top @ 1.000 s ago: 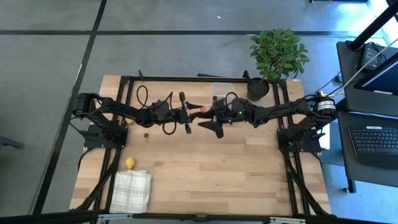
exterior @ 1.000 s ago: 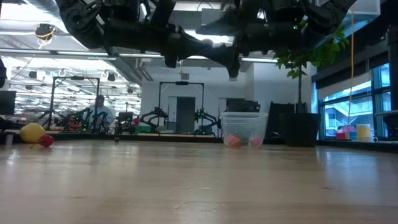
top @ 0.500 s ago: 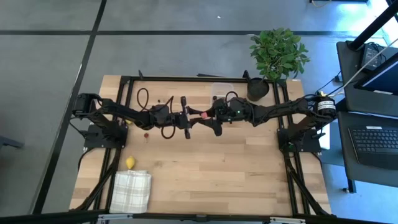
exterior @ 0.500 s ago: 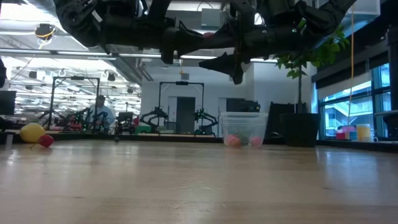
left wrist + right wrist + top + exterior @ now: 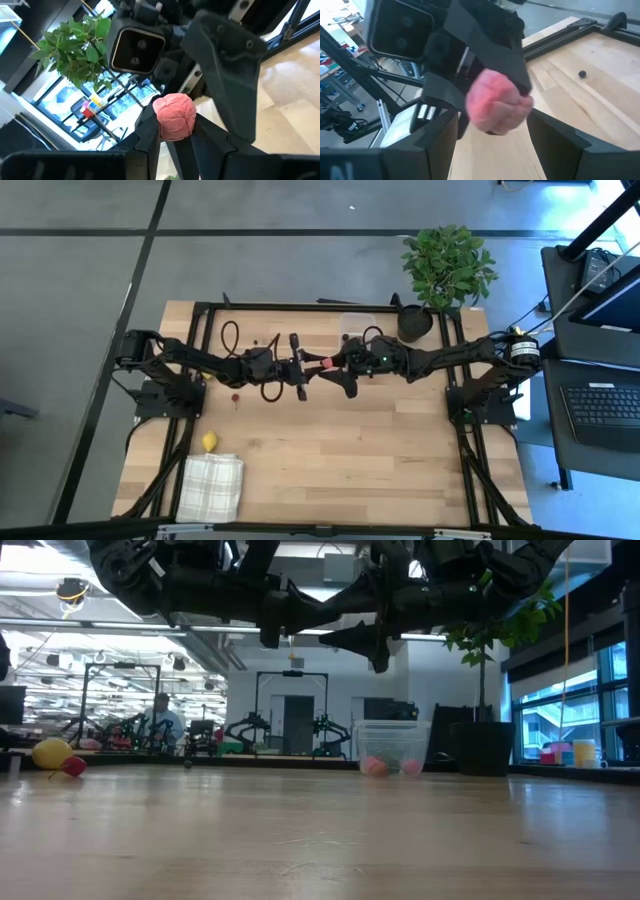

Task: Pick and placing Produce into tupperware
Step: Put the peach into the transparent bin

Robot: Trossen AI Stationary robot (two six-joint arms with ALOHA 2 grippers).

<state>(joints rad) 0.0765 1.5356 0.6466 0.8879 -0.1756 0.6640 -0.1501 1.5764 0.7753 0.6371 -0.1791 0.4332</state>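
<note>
The left claw point(image 5: 172, 131) grips a pink berry point(image 5: 173, 116) in mid-air above the table's centre; the right claw point(image 5: 492, 127) hangs spread around it. The berry looks light, soft and crushable: pinch gently across its middle.

- The left arm comes in from the left side of the high view and reaches toward the middle.
- The left gripper point(image 5: 312, 367) sits near the middle of the table's upper half, and its fingers point(image 5: 150, 131) pinch a pink fruit piece point(image 5: 173, 115).
- The right arm comes in from the right side and meets it there.
- The right gripper point(image 5: 335, 370) has its fingers point(image 5: 559, 140) spread wide on both sides of the fruit.
- Both arms are up high in the low view.
</note>
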